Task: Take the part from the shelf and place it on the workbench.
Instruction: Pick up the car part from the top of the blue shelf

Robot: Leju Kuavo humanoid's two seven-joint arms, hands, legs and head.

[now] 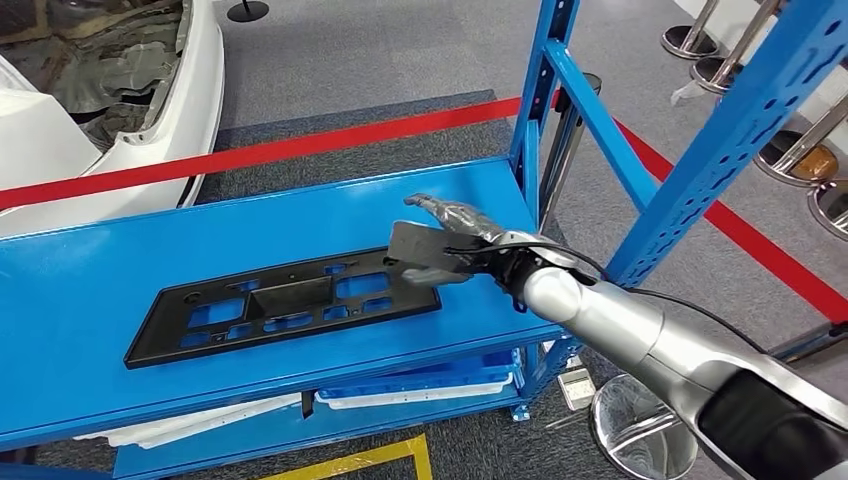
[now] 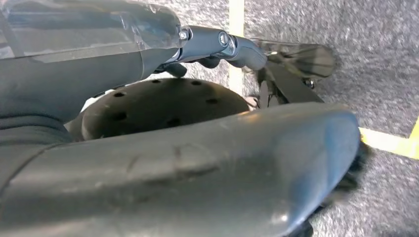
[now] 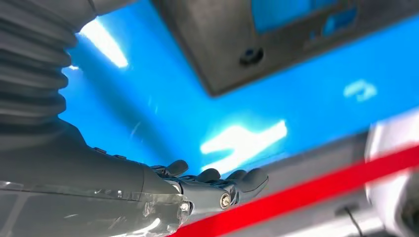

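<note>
We see our right hand [image 1: 447, 245] out over the blue shelf [image 1: 90, 290], at the right end of the part [image 1: 285, 305]. Its fingers [image 1: 432, 207] are stretched forward and spread, and the thumb [image 1: 432, 274] sits lower, on the near side of the part's end. The part's corner looks to lie between thumb and fingers, but we cannot tell whether the hand actually clamps it or only reaches around it. In the right wrist view the dark fingers [image 3: 237, 180] are apart and extended above the shelf [image 3: 306, 103], with the corner of the part [image 3: 217, 44] just beyond them.

The part is a flat black panel with several rectangular cut-outs, lying flat on the shelf top and running away from our hand toward the left.

Our left hand [image 2: 232, 47] hangs over grey floor [image 2: 375, 44] with a yellow line [image 2: 236, 15]; we cannot tell how its fingers stand.

Below our right hand, on a lower level of the shelf, lie white trays [image 1: 400, 392]. Just beyond the hand rise blue uprights [image 1: 545, 80]. Farther off, a red tape [image 1: 300, 148] crosses the grey floor, and beyond it to the left sits a white car body [image 1: 130, 110]. To the far right stand metal posts [image 1: 700, 40].
</note>
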